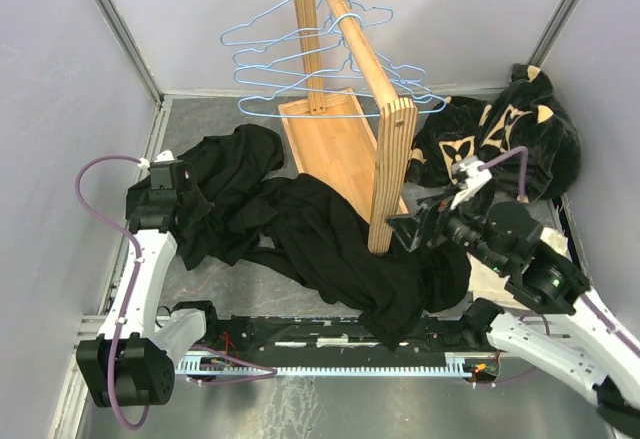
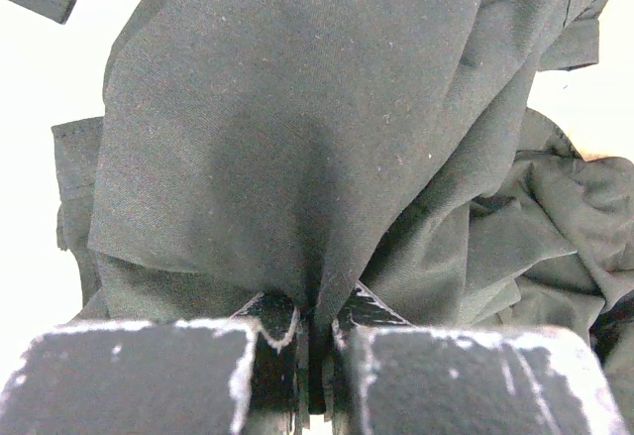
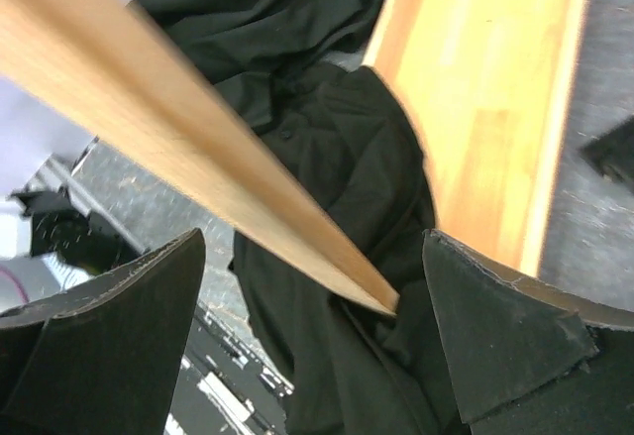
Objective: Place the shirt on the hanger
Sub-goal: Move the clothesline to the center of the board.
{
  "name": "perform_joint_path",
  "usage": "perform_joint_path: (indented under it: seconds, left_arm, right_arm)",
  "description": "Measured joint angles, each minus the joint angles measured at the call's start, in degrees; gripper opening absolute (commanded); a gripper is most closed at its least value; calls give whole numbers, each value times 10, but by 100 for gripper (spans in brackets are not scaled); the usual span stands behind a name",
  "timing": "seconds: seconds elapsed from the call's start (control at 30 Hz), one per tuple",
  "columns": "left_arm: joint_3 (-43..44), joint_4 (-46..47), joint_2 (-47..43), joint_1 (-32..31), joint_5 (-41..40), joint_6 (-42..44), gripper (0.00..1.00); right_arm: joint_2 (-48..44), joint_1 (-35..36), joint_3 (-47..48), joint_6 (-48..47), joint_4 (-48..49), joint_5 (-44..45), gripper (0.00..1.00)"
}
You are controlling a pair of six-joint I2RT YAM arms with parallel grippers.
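Observation:
Two heaps of plain black cloth lie on the table, one at the left (image 1: 232, 157) and a larger one in the middle (image 1: 330, 244). No white tag shows, so I cannot tell which is the shirt. My left gripper (image 1: 178, 197) is shut on a fold of the left heap (image 2: 297, 138), pinched between its jaws (image 2: 315, 321). Several light-blue wire hangers (image 1: 290, 59) hang on the wooden rack's rod at the back. My right gripper (image 1: 405, 229) is open and empty, its fingers just right of the rack's front post (image 3: 198, 128), above black cloth (image 3: 337, 207).
The wooden rack (image 1: 385, 174) stands mid-table on a flat board base (image 1: 335, 144), also in the right wrist view (image 3: 495, 98). A black plush garment with tan flower motifs (image 1: 505, 124) lies at the back right. Grey walls close in the back and sides.

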Motion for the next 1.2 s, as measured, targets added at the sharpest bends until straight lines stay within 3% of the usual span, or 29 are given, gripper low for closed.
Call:
perform_joint_path:
  seconds: [0.13,0.23,0.4,0.57,0.73,1.2]
  left_arm:
    - [0,2,3,0,2,0,3]
    - [-1,2,3,0,2,0,3]
    - [-5,4,2,0,4,0,3]
    - [-5,6,2,0,6,0,3]
    - [-7,9,1,0,10,0,3]
    - [-8,10,-5,0,20,1,3]
  right_arm:
    - [48,167,-1,-35,52,114,99]
    - [79,296,-14,-83,99,251,99]
    - [127,394,-41,-141,187,450,99]
    - [206,408,-38,-167,259,593,95]
    - [253,407,-16,-146,250,708,86]
    - [177,331,38,169,-136,810,82]
